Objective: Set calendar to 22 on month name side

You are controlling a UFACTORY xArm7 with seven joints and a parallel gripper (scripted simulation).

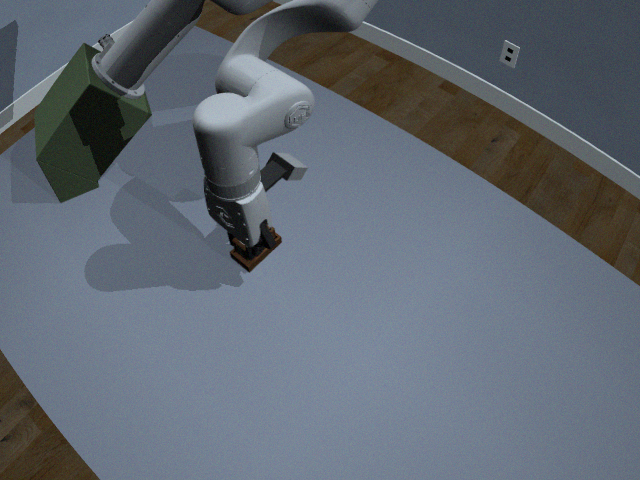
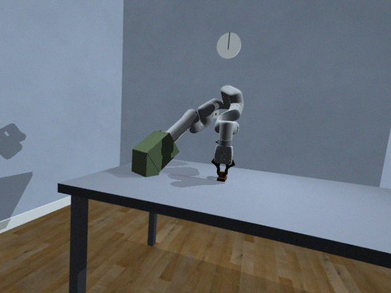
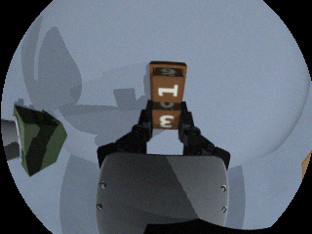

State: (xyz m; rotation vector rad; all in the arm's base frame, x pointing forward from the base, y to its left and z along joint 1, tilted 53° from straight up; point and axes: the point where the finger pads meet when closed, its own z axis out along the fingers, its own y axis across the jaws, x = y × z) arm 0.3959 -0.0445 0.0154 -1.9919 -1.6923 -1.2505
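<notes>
My gripper (image 1: 255, 250) (image 2: 222, 173) (image 3: 166, 108) points down over the brown tray (image 1: 262, 259) (image 2: 222, 180) (image 3: 168, 63), its fingers shut on the sides of the near cube (image 3: 166, 120). That orange-brown cube shows a bright 3 on top and a dark side with a 0, partly hidden. The far cube (image 3: 168, 91) stands beyond it at the other end of the tray, with a 1 on top and a dark side digit, hard to read. The tray looks flat on the table. The month's name is not visible, and the held cube's underside is hidden.
A green angular block (image 1: 64, 124) (image 2: 140, 162) (image 3: 44, 141) encloses the base of my own grey arm at the left. A grey block (image 1: 297, 169) on a dark bar shows behind my gripper in the top view. My arm's shadows fall across the table (image 1: 413, 335) (image 2: 284, 201).
</notes>
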